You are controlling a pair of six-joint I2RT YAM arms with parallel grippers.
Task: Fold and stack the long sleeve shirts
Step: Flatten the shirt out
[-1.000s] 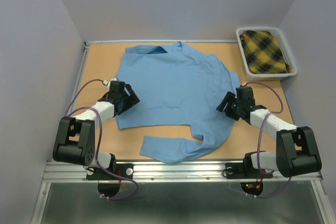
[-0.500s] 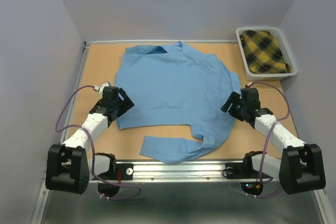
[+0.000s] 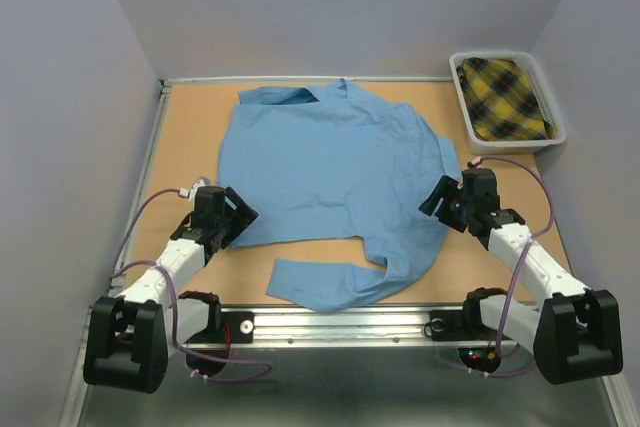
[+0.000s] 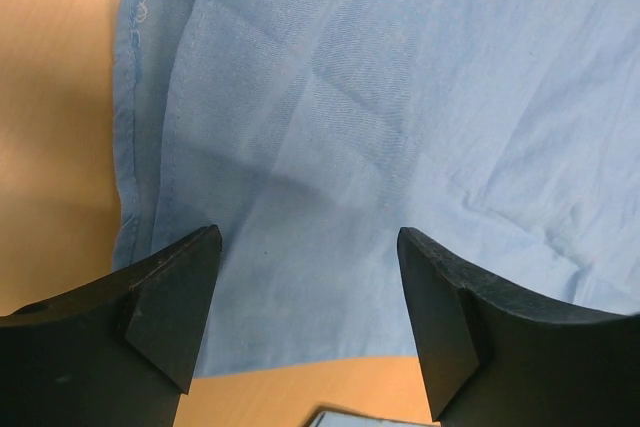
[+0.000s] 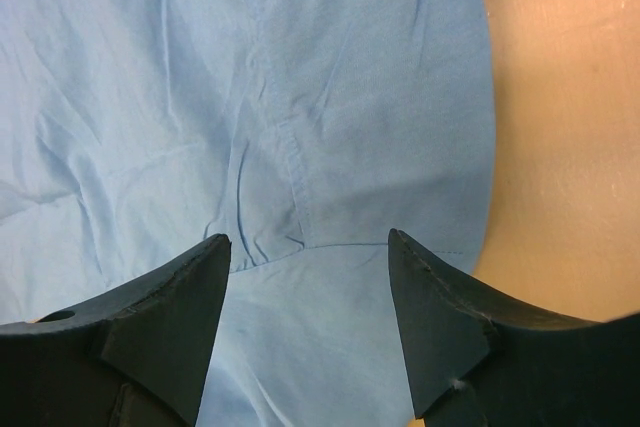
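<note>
The light blue shirt [image 3: 335,172] is lying flat across most of the tabletop [image 3: 185,142], leaving bare strips running along its left and right sides. A white bin [image 3: 515,143] of plaid cloth [image 3: 505,97] is blocking the far right corner. The left end effector [image 3: 240,213] and right end effector [image 3: 438,197] are hanging spread over the shirt's edges.

A flat tan board tabletop [image 3: 190,137] is closed in by plain pale grey walls [image 3: 340,7], with a ribbed silver metal rail [image 3: 340,325] running along its near edge. At the far right corner sits a white rectangular plastic basket [image 3: 490,54] holding a folded yellow-and-black plaid cloth [image 3: 505,97], possibly a garment.
</note>
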